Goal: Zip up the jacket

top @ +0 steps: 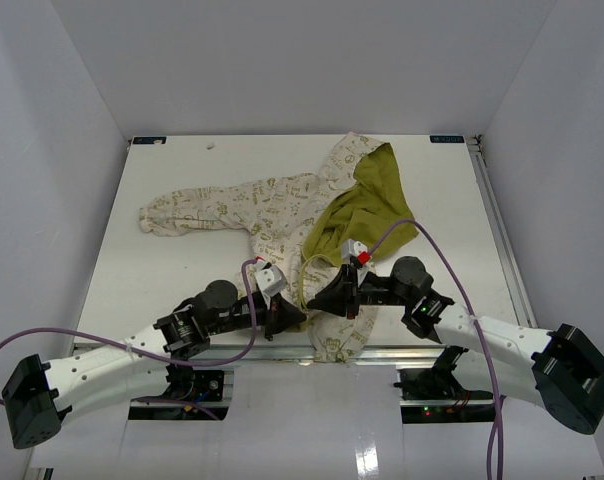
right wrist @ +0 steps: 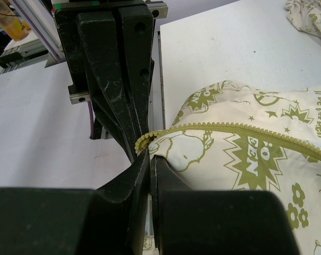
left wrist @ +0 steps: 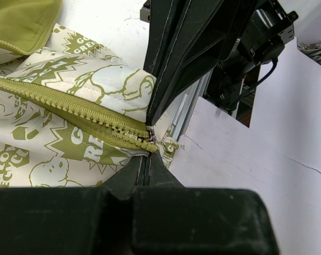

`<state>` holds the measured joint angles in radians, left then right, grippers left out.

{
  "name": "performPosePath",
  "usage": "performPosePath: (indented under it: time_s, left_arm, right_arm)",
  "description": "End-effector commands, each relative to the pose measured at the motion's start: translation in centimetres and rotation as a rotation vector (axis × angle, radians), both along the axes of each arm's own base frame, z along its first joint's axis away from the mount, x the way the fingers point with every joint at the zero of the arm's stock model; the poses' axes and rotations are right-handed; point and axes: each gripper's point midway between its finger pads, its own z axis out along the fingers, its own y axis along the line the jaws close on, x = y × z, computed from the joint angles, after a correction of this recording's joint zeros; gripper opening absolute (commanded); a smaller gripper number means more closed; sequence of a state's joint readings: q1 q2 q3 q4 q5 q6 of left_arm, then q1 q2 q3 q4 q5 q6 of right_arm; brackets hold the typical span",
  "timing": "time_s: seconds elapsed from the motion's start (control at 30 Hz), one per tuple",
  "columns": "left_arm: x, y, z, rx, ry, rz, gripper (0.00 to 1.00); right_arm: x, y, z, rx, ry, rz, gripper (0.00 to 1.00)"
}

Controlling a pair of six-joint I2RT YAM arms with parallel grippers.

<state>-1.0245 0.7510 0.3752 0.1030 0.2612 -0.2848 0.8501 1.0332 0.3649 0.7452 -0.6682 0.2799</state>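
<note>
The jacket (top: 262,205) lies flat on the white table, cream with green print. Its olive-lined hood (top: 367,195) is at the back and its hem hangs over the near edge. Both grippers meet tip to tip at the bottom end of the olive zipper (left wrist: 149,142). My left gripper (top: 287,318) is shut, its tips (left wrist: 148,155) pinching the zipper end. My right gripper (top: 327,298) is shut too, its tips (right wrist: 149,156) on the zipper end (right wrist: 142,142), with fabric draped over one finger. The zipper (right wrist: 245,130) runs away from there, its two tooth rows apart.
The jacket's sleeve (top: 182,212) stretches left across the table. An aluminium rail (top: 282,352) runs along the near table edge, just under the grippers. White walls enclose the table on three sides. Purple cables (top: 432,240) loop over both arms.
</note>
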Motion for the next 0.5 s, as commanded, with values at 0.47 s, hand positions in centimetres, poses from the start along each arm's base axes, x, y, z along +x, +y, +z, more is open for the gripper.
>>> performPosePath:
  time_s: [0.47]
  left_arm:
    - [0.2, 1.7, 0.7, -0.014, -0.006, 0.084, 0.0]
  right_arm:
    - [3.1, 0.4, 4.1, 0.056, -0.073, -0.147, 0.39]
